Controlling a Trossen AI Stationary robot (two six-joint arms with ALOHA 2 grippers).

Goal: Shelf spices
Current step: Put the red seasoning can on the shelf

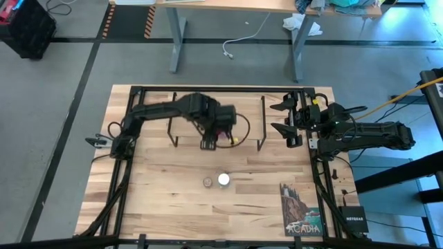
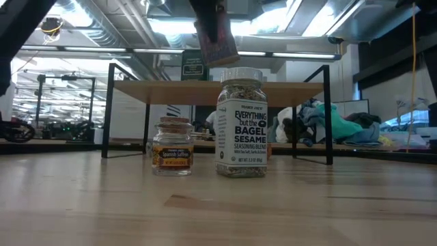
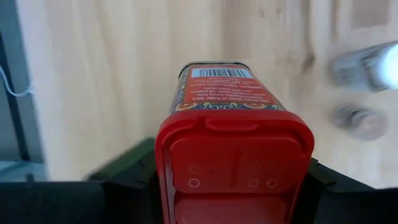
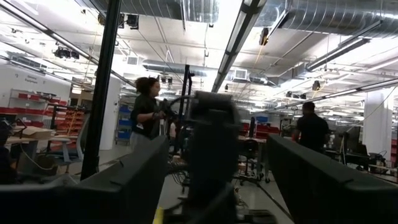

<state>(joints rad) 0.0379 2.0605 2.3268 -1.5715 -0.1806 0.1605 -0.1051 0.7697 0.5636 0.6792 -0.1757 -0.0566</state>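
**Left gripper carries red tin above shelf**

Left gripper (image 1: 220, 133) clamped on the red square tin (image 3: 233, 143), fingers against both its sides, held in the air over the shelf (image 2: 218, 88). Nearer the front edge than the gripper, the white-capped clear jar (image 2: 240, 121) and tiny round jar (image 2: 172, 147) stand side by side on the table (image 1: 159, 194). Right gripper (image 1: 285, 117) waits off by the shelf's right end, fingers spread apart, holding nothing.

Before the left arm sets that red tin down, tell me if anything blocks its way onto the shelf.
Nothing visible does. The left gripper holds the red tin above the shelf, whose top shows free room beside a dark green tin in the low view.
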